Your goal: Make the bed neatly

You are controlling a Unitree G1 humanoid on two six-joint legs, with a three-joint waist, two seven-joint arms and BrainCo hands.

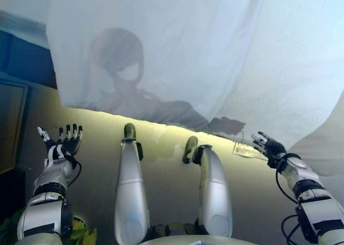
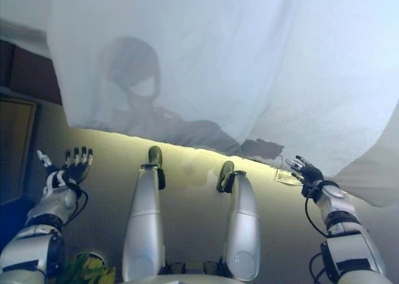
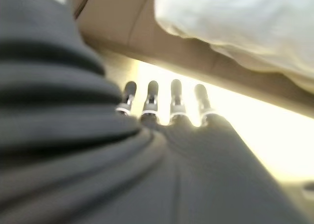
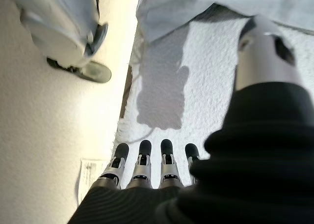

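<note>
A white sheet (image 1: 177, 46) covers the bed and hangs over its near edge. My left hand (image 1: 63, 140) is at the lower left, below the sheet's hanging edge, fingers straight and spread, holding nothing. My right hand (image 1: 270, 145) is at the lower right, next to the sheet's lower edge, fingers straight and empty. In the right wrist view the fingertips (image 4: 141, 150) point toward the textured white bed cover (image 4: 206, 81). In the left wrist view the fingertips (image 3: 175, 89) point toward the bed's side under the white sheet (image 3: 235, 17).
A small white label (image 1: 246, 150) hangs at the bed's edge next to my right hand. A dark piece of furniture (image 1: 13, 116) stands at the far left. The pale floor (image 1: 166, 164) lies in front of the bed.
</note>
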